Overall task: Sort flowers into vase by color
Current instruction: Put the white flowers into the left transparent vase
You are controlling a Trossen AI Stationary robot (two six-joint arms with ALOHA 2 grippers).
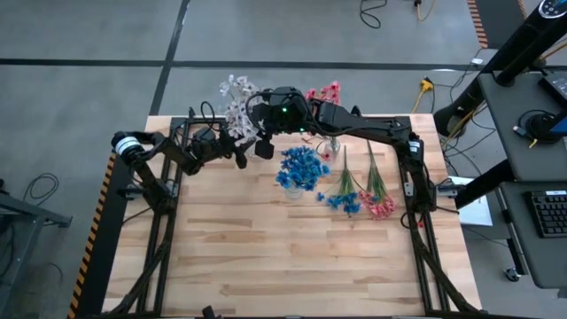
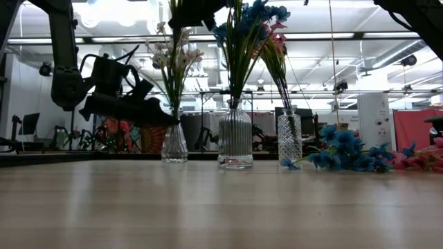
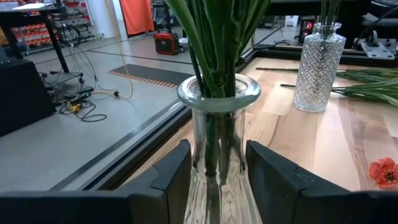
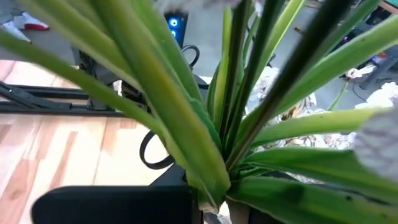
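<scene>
Three glass vases stand in a row. The left vase (image 2: 174, 144) (image 3: 217, 118) holds white flowers (image 1: 236, 105), the middle vase (image 2: 235, 142) blue flowers (image 1: 301, 167), and the right vase (image 2: 289, 138) pink ones (image 1: 324, 92). My left gripper (image 3: 217, 177) (image 2: 165, 121) is shut on the left vase, low by the table. My right gripper (image 4: 208, 208) (image 1: 252, 115) is high above that vase, shut on a green-stemmed spray (image 4: 236, 124) with white blossoms. Loose blue (image 1: 345, 200) and pink (image 1: 379, 206) sprays lie flat on the table. My left gripper has one finger (image 3: 177, 171) on each side of the left vase's narrow neck (image 3: 217, 155), just below the flared rim. It comes in level, from the table's left. The vase stands upright on the table. My right gripper pinches the spray's stem and leaves (image 4: 214, 180); the leaves hide the exact spot. The stems (image 2: 176, 90) run down toward the left vase's mouth.
The loose sprays (image 2: 349, 153) lie right of the vases, stems toward the far edge. The near half of the wooden table (image 1: 292, 266) is bare wood. Beyond the far edge (image 3: 143, 130) the floor holds cables and equipment.
</scene>
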